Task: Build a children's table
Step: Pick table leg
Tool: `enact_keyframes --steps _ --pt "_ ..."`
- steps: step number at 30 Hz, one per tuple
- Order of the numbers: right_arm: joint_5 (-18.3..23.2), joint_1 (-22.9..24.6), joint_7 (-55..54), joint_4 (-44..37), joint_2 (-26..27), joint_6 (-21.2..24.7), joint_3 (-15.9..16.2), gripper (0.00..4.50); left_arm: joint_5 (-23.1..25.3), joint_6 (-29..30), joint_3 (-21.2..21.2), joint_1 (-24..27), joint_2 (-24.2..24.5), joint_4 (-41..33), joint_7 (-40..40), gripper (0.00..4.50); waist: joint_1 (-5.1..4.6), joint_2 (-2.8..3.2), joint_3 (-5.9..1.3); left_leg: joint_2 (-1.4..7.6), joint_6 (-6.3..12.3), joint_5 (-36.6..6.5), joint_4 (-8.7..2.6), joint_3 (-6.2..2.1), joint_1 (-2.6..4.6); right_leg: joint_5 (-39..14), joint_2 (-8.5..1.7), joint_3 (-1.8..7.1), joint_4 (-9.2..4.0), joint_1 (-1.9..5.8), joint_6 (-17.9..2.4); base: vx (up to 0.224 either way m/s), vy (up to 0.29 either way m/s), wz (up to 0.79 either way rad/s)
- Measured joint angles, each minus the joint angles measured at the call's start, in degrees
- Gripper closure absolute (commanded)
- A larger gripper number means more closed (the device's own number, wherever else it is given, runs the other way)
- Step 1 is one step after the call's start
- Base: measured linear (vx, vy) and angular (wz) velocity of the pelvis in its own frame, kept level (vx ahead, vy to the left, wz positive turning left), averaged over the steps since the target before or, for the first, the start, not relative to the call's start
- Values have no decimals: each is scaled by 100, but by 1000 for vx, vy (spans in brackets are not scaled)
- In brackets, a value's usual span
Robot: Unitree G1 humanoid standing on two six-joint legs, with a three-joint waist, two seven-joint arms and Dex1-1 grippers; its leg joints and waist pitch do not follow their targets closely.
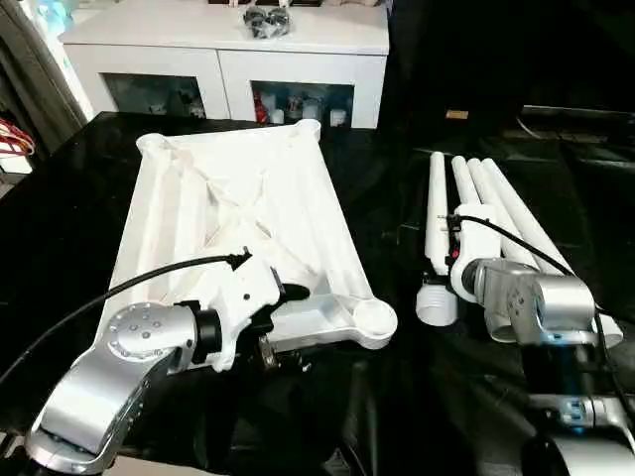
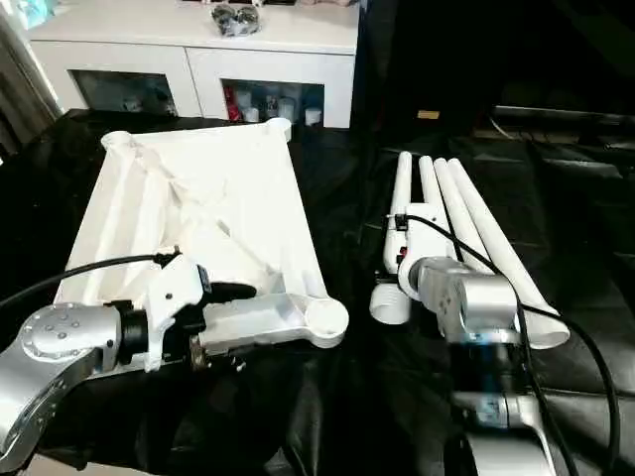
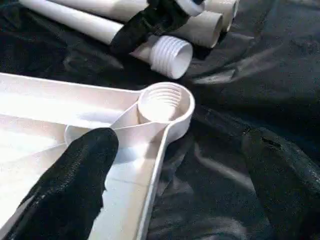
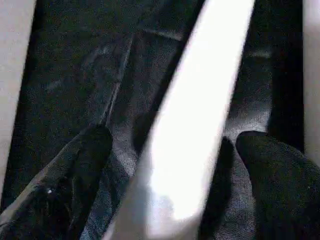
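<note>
Left side first: our left gripper (image 3: 175, 175) sits at the near edge of the table top (image 1: 238, 188), which lies upside down on the black-draped desk (image 1: 69, 198), ribbed underside up. In the left wrist view the two black fingers (image 3: 75, 175) are spread wide, one resting over the top's near rim, the other out over the black cloth, nothing pinched between them. Just ahead of them we see the near right corner socket (image 3: 164, 102), threaded inside and empty. Of the four corner sockets, the ones we can see in the head views hold no leg. Moving right, across a gap of black cloth, the four white legs (image 1: 496, 213) lie side by side on the desk, roughly parallel and running away from us; the leftmost leg (image 1: 437, 238) has its threaded end toward us, near the empty socket but apart from it. Our right gripper (image 4: 165, 165) is down over this bundle; in the right wrist view its fingers (image 4: 270, 170) stand apart on either side of one white leg tube, straddling it. We cannot tell whether they touch it yet; we judge it not yet gripped. Behind the desk stands a white cabinet (image 1: 228, 50) with glass doors, no part of the job. Progress, as we judge it: parts laid out, top correctly inverted, no leg fitted. All four legs remain to be screwed in, then the table turned upright.
</note>
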Motion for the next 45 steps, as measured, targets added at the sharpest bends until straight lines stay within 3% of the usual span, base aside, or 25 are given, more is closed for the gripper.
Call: enact_keyframes --steps 2,4,7,15,28,34,38,41,45 --pt "16 -59 -17 161 0 177 -69 38 -4 0 -2 7 23 -14 -3 0 0 -3 -1 0 -2 1 0 0 0 0 0 0 0 0 0 0 0 0" --pt "64 -149 -53 303 3 254 -136 76 -16 0 -2 6 39 -34 -4 0 -1 -17 -5 0 -5 3 0 1 1 0 0 0 1 1 0 0 0 0" --pt "80 -182 -70 421 2 261 -288 84 -27 3 -4 14 57 -55 -7 0 7 -44 -18 1 -5 3 0 1 2 0 0 -2 1 3 0 0 0 0" --pt "193 -291 -74 755 2 216 -504 165 -107 18 -61 -11 89 -59 4 0 13 -79 -29 1 -10 6 -3 2 38 4 -1 0 2 28 0 0 0 0" --pt "250 -393 -157 877 -5 201 -766 251 -227 17 -38 -22 78 -73 94 0 6 -78 -27 1 -12 7 -7 7 46 6 -1 5 1 31 -2 0 0 0" --pt "373 -199 -160 560 30 216 -1013 259 -500 134 263 -283 -420 364 352 0 11 -57 -22 1 -13 7 -9 6 47 7 0 4 1 30 -4 0 0 0" --pt "601 28 172 234 53 78 -1054 260 -870 275 469 -600 -1046 795 603 0 10 -35 -10 1 -13 7 -10 8 43 8 0 5 0 26 -4 0 0 0" --pt "878 243 780 -186 72 -476 -989 260 -1067 483 668 -1051 -1679 1292 1025 0 15 -4 2 1 -12 7 -10 8 39 8 0 4 -1 25 -4 0 0 0" --pt "1435 492 1765 -1006 126 -1012 -949 260 -1611 1002 1366 -1675 -2610 2114 1777 0 14 31 10 2 -8 5 -10 8 32 7 0 1 -5 24 -5 0 0 0"
